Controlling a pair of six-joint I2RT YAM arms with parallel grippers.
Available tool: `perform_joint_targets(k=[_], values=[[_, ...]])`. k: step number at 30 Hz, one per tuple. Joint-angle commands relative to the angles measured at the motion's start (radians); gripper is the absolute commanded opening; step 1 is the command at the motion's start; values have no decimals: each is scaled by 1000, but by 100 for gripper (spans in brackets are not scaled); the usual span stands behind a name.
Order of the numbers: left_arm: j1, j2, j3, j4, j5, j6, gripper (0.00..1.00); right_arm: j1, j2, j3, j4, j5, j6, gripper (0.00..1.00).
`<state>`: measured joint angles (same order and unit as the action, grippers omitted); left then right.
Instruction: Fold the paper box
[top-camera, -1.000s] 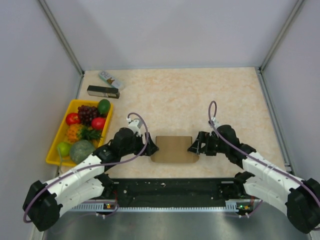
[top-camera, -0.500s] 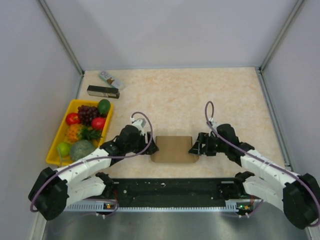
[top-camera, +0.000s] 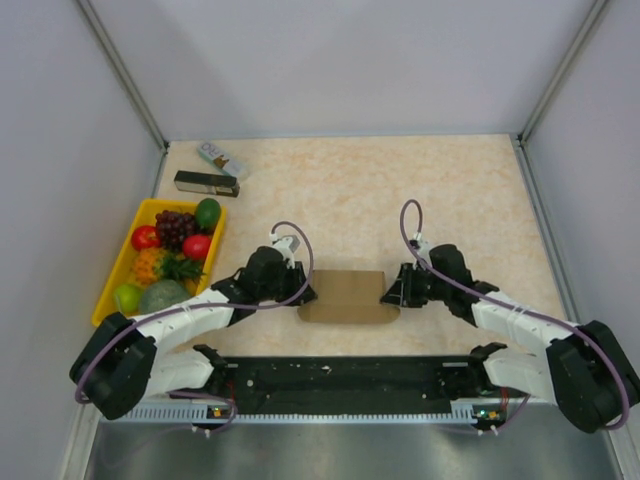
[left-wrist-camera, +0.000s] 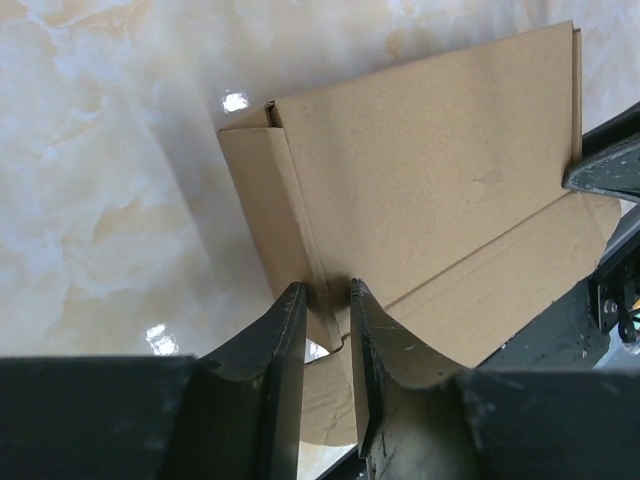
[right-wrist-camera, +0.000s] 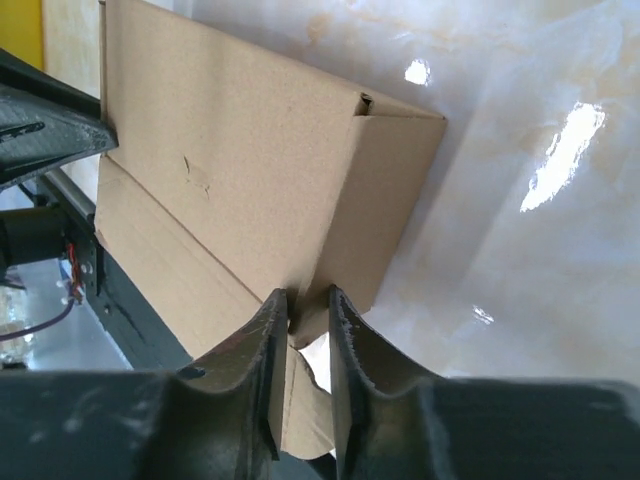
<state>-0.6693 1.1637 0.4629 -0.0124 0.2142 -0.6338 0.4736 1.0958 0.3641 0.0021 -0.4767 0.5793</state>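
Viewing from above: we see the paper box (top-camera: 345, 297) lying low on the table (top-camera: 450, 190), directly between our two claws. The left gripper (top-camera: 302, 294) bites its left end and the right gripper (top-camera: 390, 294) bites its right end.
Left wrist: our fingers (left-wrist-camera: 285, 340) are drawn close, pinching the box's raised end flap. The brown panel spreads ahead of the claw and to its right.
Right wrist: our fingers (right-wrist-camera: 265, 340) are likewise nipped onto an end flap, with the panel ahead and to the claw's left.
Step in hand: we judge that both ends are gripped, ready for folding.
Next move: we would need to turn both flaps inward together, with a pinch firm enough that the sheet neither slips nor buckles.
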Motion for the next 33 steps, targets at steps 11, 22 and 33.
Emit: perform_joint_targets(k=[11,22,33], values=[[-33,47,-60,94,13,-38,0,37,147,-61,225,-31,83,0],[-35,-111,-3,-75,-82,-4,36,39,-19,143,-212,127,-145,39],[-33,-255,42,-222,-177,43,57,197,-73,321,-430,298,-363,60]])
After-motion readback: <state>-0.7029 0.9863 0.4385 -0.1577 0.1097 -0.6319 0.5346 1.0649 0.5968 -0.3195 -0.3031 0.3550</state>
